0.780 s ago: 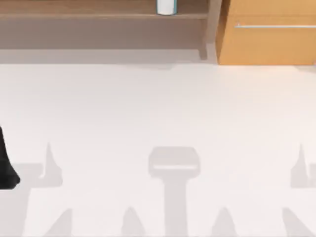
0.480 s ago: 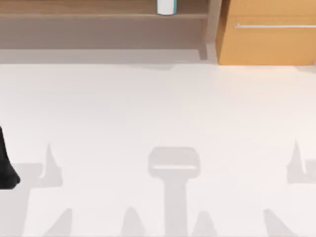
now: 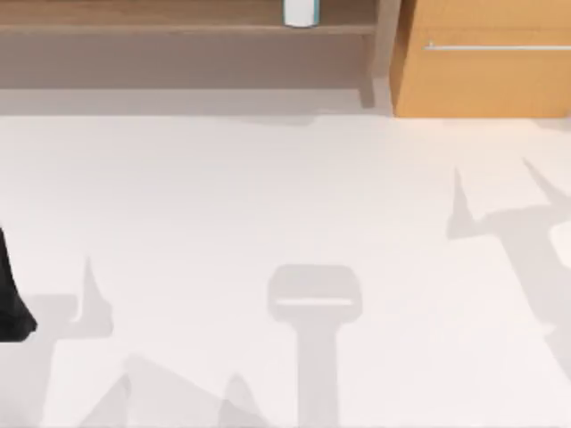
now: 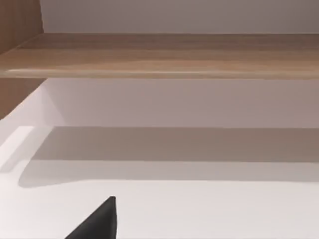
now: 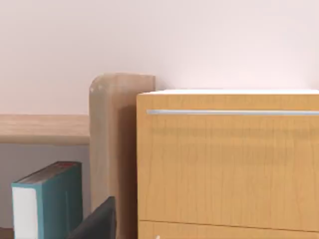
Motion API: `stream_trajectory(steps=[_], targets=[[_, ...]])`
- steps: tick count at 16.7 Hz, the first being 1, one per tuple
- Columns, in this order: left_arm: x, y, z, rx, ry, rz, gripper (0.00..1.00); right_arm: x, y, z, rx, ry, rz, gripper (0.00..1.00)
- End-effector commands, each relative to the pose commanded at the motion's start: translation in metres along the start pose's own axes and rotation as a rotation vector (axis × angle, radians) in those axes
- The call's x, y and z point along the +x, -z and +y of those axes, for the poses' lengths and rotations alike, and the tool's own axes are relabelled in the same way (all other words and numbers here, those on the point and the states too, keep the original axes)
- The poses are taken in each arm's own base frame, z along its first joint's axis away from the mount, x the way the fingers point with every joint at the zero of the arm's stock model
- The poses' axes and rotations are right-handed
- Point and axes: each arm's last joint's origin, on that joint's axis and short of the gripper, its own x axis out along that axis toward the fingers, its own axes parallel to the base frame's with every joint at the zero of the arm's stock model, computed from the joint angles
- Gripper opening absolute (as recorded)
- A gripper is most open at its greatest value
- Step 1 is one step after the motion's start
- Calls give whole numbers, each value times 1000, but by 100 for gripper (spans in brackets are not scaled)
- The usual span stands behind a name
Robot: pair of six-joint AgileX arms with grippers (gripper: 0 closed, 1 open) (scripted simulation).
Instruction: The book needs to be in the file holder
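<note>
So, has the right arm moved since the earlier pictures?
Yes. Its shadow has shifted up the top view, away from the near edge and toward the wooden drawer cabinet.

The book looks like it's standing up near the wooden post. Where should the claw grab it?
Probably by its upper part, from above or the front. The book stands upright beside the wooden post, so one claw finger could go on each teal cover. Its base is out of frame.
</note>
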Motion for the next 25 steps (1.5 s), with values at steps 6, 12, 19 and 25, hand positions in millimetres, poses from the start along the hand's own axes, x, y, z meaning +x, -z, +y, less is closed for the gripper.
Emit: stream_trajectory(steps=[6, 12, 19, 25], targets=[[0, 0, 0, 0, 0, 0, 100, 149, 28, 95, 28, -30, 78, 100], [0, 0, 0, 0, 0, 0, 100, 226, 148, 192, -15, 48, 231, 100], [0, 0, 0, 0, 0, 0, 100, 252, 206, 216, -47, 178, 287, 100], [0, 0, 0, 0, 0, 0, 100, 251, 205, 217, -48, 175, 287, 100]])
